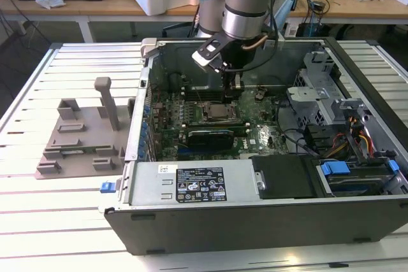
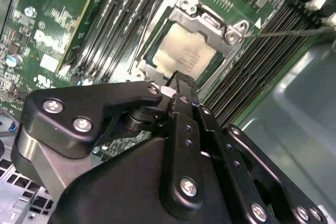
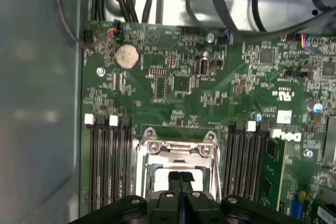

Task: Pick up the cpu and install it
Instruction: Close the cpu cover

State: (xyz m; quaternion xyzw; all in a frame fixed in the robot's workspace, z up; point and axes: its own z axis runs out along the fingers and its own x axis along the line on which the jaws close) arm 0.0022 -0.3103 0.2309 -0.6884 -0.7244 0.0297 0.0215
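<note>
Gripper, fingers together, hides part of the seated cpu.
</note>
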